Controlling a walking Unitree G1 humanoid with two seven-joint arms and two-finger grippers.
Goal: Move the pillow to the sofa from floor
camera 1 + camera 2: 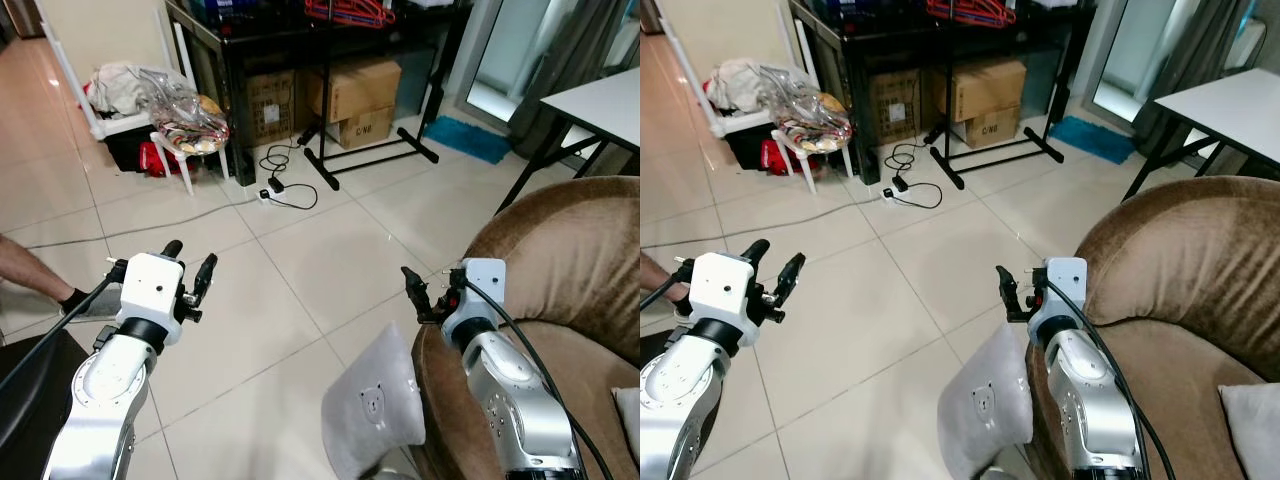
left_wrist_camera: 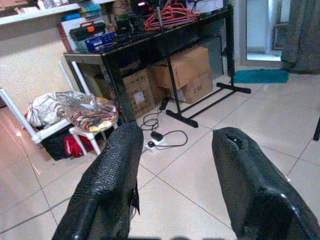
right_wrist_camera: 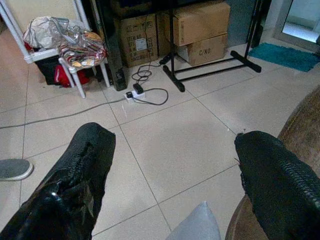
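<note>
The grey pillow [image 1: 375, 405] is leaning upright against the brown sofa [image 1: 570, 260], just below the right gripper [image 1: 425, 293], whose wide-spread fingers are sitting about as near as the equally wide left gripper [image 1: 190, 268].

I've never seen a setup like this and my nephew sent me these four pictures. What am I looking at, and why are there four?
This is a walking humanoid robot with two silver arms, each ending in a two-fingered black claw. The two wide pictures come from cameras in its head, looking down and forward. There you see the left claw and the right claw, both open and holding nothing.

The other two pictures come from cameras on the wrists, looking out between each claw's fingers.

On the tiled floor a grey pillow leans against a brown sofa; the robot is meant to lift it onto the sofa. Further back stand cardboard boxes, a black clothes rack and a power cable. A person's foot shows at the left.
</note>
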